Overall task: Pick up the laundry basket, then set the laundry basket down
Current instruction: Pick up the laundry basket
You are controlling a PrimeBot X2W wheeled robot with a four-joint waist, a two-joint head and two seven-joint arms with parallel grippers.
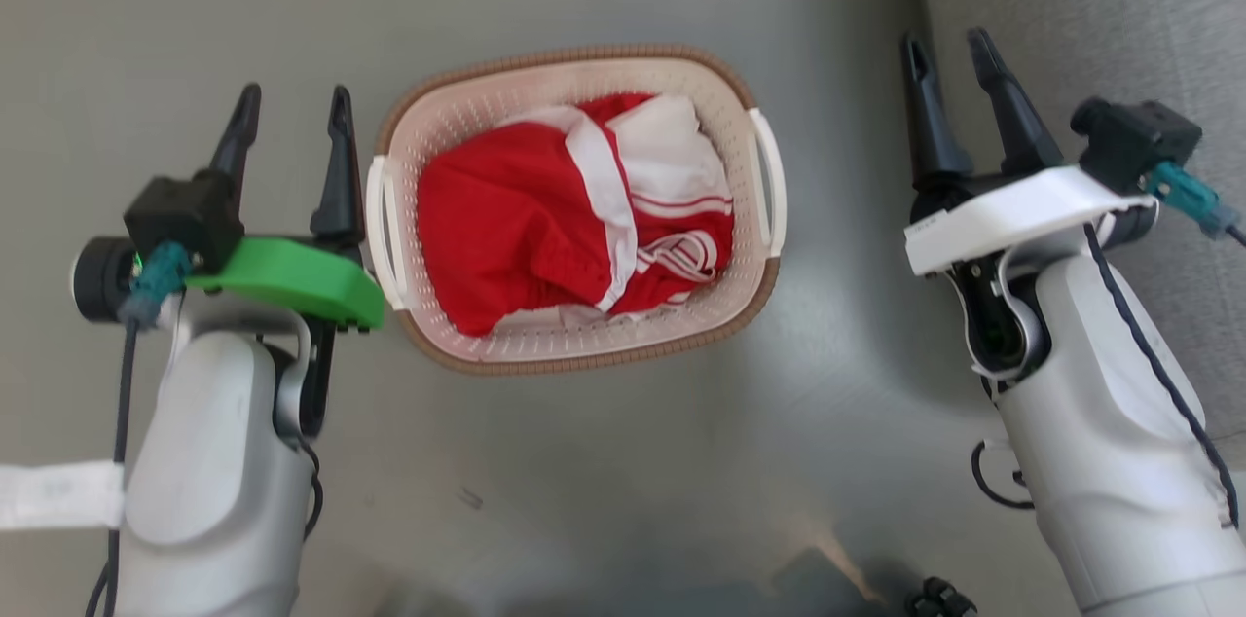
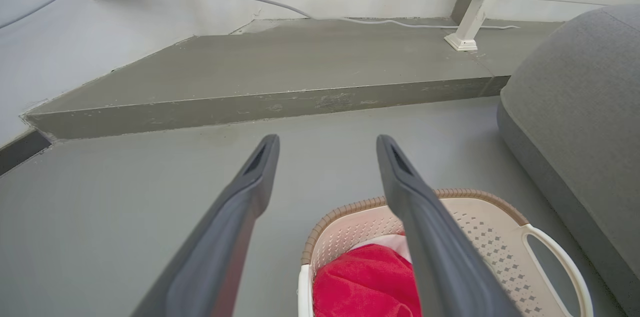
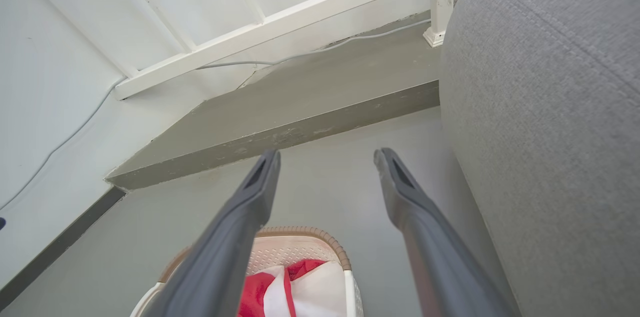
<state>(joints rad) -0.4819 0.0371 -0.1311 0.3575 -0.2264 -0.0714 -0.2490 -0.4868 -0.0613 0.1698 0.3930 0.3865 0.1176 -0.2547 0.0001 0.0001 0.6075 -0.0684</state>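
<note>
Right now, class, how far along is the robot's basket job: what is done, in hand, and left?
Done: nothing shows. The laundry basket sits on the floor. In hand: left end effector and right end effector, both open, flank it without gripping. Left: grip, lift, set down.
</note>
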